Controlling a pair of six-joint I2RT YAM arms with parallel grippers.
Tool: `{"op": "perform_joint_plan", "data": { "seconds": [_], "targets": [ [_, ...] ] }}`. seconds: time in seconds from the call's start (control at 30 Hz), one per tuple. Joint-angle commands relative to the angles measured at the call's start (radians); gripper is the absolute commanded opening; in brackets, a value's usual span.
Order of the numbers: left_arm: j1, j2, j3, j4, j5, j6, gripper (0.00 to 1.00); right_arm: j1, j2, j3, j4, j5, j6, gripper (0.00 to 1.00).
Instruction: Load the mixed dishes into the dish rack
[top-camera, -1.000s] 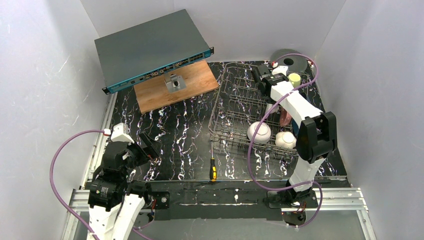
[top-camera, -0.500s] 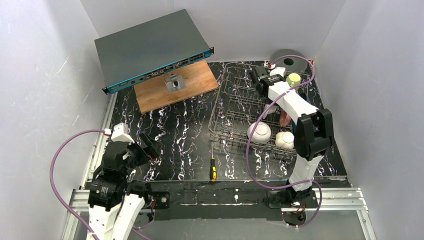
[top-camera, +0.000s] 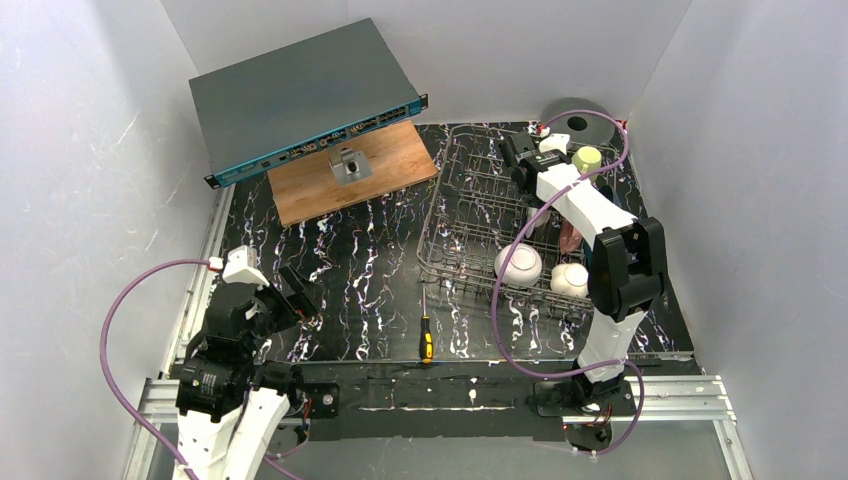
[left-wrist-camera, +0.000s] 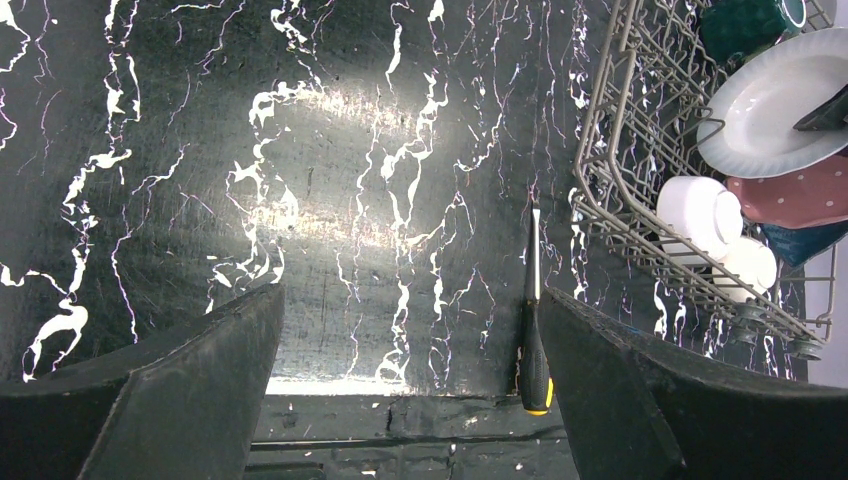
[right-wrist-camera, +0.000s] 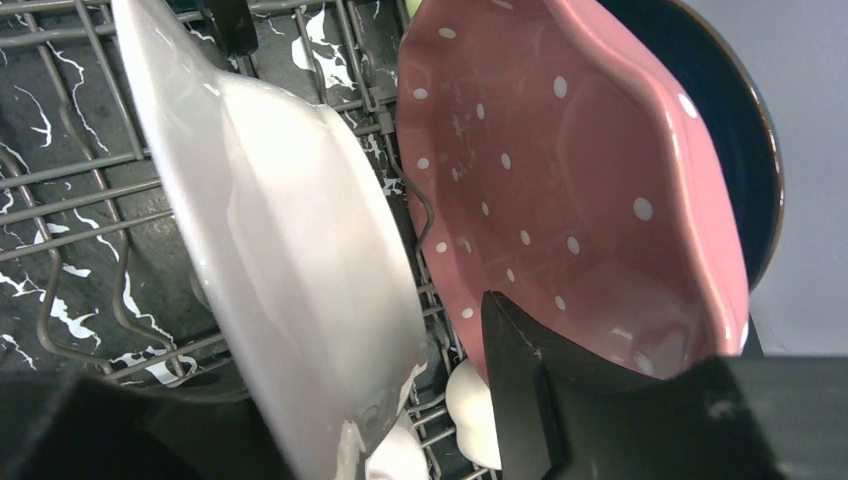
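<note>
Inside the dish rack (top-camera: 470, 215), the right gripper (right-wrist-camera: 300, 380) straddles the white plate (right-wrist-camera: 290, 250) beside the pink white-dotted plate (right-wrist-camera: 560, 180), grip unclear; the left gripper (left-wrist-camera: 410, 293) gapes.

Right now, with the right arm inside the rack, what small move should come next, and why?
Probably lift the right gripper straight up. The white plate already stands on edge in the dish rack, the jaws straddle it with a gap showing, and the pink dotted plate is close beside.

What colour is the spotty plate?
The plate is pink with white dots, best seen from the right wrist.
</note>
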Motion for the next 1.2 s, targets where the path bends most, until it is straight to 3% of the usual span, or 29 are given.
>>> {"op": "perform_joint_plan", "data": {
  "seconds": [0.0,0.63,1.03,1.17],
  "targets": [
    [-0.004,0.015,-0.007,-0.013,-0.006,0.002,0.97,-0.005,-0.044,-0.011,0.013,0.010,-0.008,0.61],
    [-0.006,0.017,-0.008,-0.010,0.000,0.002,0.97,-0.004,-0.071,0.010,0.029,-0.034,-0.086,0.98],
    [-0.006,0.026,-0.007,-0.013,-0.001,0.002,0.97,-0.004,-0.035,0.006,0.110,-0.112,-0.155,0.97],
    [-0.005,0.036,-0.006,-0.015,0.000,0.003,0.97,-0.004,-0.053,-0.021,0.157,-0.151,-0.175,0.92]
  ]
}}
